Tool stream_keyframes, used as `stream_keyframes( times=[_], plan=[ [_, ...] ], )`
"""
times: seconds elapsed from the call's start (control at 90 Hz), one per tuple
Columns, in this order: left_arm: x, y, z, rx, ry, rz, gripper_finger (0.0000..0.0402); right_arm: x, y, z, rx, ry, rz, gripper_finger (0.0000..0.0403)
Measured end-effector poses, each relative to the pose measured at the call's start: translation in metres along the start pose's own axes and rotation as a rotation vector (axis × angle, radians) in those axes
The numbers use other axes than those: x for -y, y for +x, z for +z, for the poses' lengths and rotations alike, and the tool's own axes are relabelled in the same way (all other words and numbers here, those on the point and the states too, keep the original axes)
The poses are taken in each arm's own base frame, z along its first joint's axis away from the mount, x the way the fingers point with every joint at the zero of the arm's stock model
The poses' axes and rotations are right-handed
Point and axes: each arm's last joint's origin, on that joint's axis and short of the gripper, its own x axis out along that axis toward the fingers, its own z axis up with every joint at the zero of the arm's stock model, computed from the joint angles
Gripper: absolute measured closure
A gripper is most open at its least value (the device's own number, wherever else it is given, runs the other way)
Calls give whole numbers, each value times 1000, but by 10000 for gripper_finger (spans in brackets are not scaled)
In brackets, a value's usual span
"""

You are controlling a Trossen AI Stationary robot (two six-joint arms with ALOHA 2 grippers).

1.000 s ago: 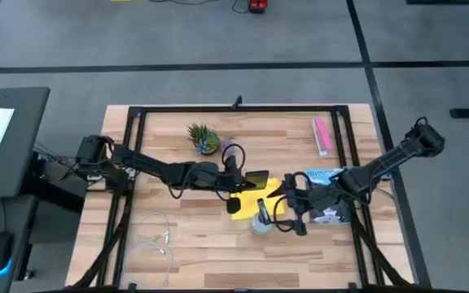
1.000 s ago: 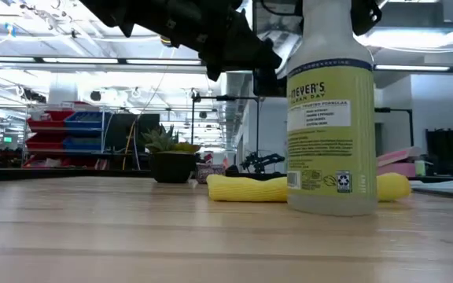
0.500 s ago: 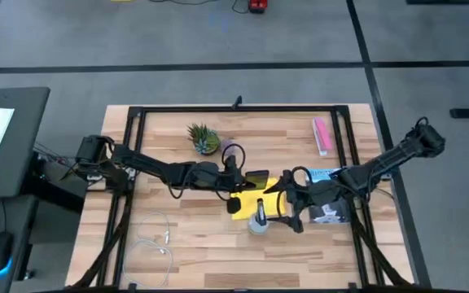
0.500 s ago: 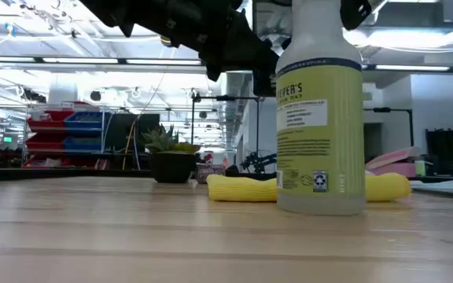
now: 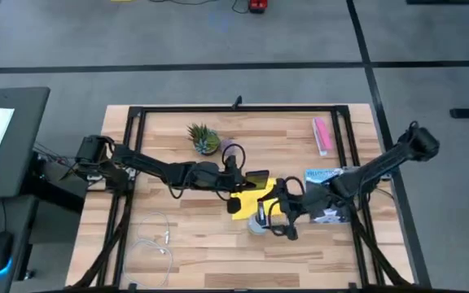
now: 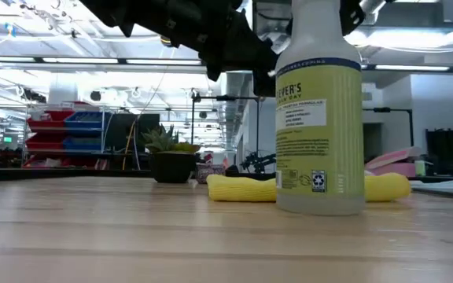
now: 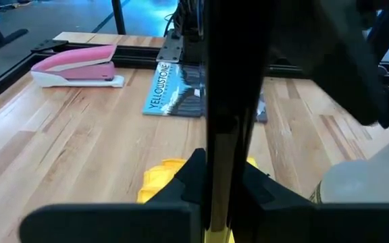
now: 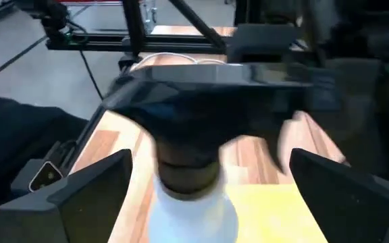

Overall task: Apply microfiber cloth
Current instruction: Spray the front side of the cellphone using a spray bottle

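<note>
The yellow microfiber cloth [image 5: 249, 202] lies bunched on the table's middle, also showing in the low view [image 6: 238, 189] and in the left wrist view [image 7: 157, 179]. My left gripper [image 5: 240, 181] reaches in from the left and is shut on a black smartphone [image 5: 257, 178] above the cloth. A spray bottle [image 6: 321, 118] stands upright on its base just near of the cloth. My right gripper [image 8: 209, 165] is open. Its fingers stand wide apart on either side of the bottle's head [image 8: 188, 121], clear of it. My left gripper pinches the smartphone between its two fingers, at the phone's end nearest the arm [image 7: 223, 169]. The fingers come about level from the table's left. The phone shows edge-on in the wrist view and is lifted clear above the cloth.
A potted plant [image 5: 203, 138] stands at the far left of the middle. A pink stapler [image 5: 322, 134] lies at the far right, and a blue booklet [image 5: 324, 175] lies nearer, under my right arm. White cable [image 5: 155, 242] lies at the near left.
My right gripper has moved toward the table's left, up to the spray bottle. The bottle has shifted a little toward the left and stands upright on the table. My left gripper and the phone have kept still.
</note>
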Motion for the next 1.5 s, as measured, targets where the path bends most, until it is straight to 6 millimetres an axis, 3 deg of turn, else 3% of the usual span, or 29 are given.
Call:
stream_keyframes(
  times=[0.678,1.5],
  plan=[
    [0,0,0,0,1,0,389,3,1,7,71,89,-32,17],
    [-1,0,1,9,-68,25,389,4,1,6,73,159,-55,94]
  ],
)
